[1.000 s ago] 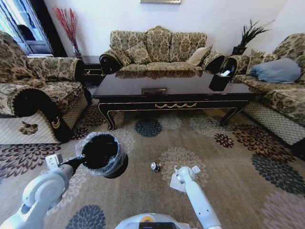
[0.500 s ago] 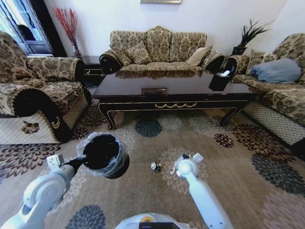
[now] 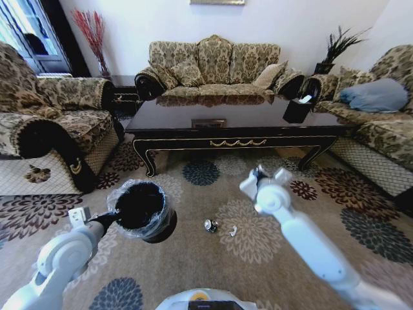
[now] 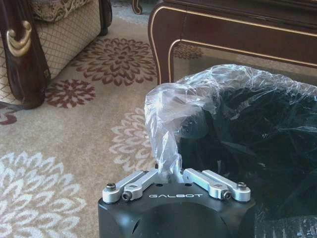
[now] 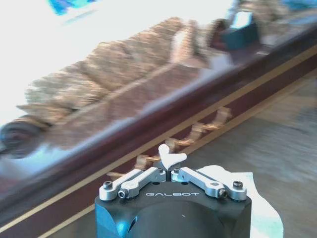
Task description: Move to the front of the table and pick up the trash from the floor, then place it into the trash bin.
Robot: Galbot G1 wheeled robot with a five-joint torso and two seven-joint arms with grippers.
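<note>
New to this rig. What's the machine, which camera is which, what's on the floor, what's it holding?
It is a wheeled robot with two arms. The wide picture comes from its head camera; the other two come from cameras on its wrists. The left gripper is shut on the ruffled clear liner of the trash bin, holding the bin off the carpet. The right gripper is raised in front of the table and pinches the white paper sheet, which hangs below it. On the floor lie a small shiny ball and a small pale scrap.
</note>
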